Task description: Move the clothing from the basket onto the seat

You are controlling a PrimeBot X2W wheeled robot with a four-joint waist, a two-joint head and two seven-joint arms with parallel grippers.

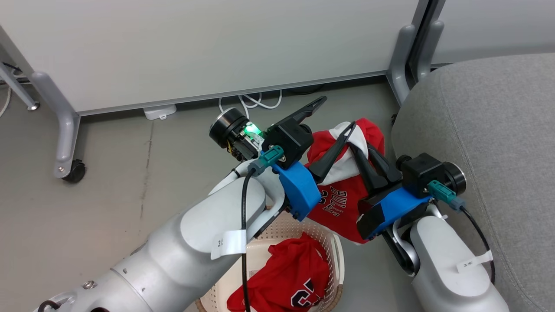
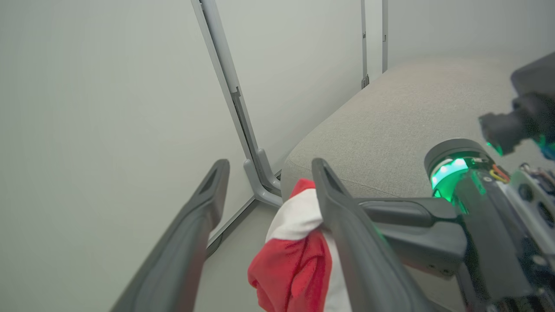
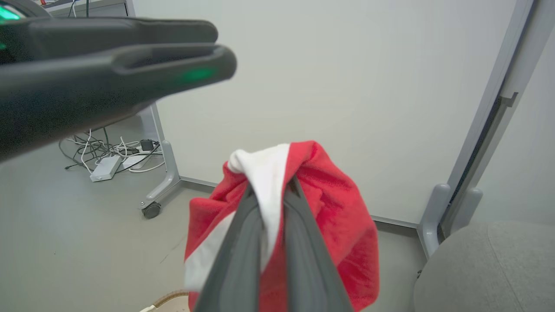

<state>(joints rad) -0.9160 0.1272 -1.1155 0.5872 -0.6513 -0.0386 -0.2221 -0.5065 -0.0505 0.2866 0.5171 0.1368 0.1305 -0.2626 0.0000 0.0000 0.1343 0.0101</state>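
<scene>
A red garment with a broad white stripe and lettering [image 1: 342,203] hangs above the basket [image 1: 336,249], with my right gripper [image 1: 360,147] shut on its top fold. In the right wrist view the two fingers of that right gripper [image 3: 271,190] pinch the white stripe of the garment [image 3: 329,208]. My left gripper [image 1: 337,112] is open right beside it, one finger against the cloth. In the left wrist view the left gripper [image 2: 269,167] has the garment [image 2: 295,260] hanging between its spread fingers. A second red garment [image 1: 299,273] lies in the basket. The grey seat [image 1: 498,130] is to the right.
White partition panels stand behind on grey legs, one with a caster [image 1: 76,171]. Cables and a white adapter [image 1: 160,112] lie on the floor under the panel. Another pair of panel legs [image 1: 407,60] stands by the seat's far corner.
</scene>
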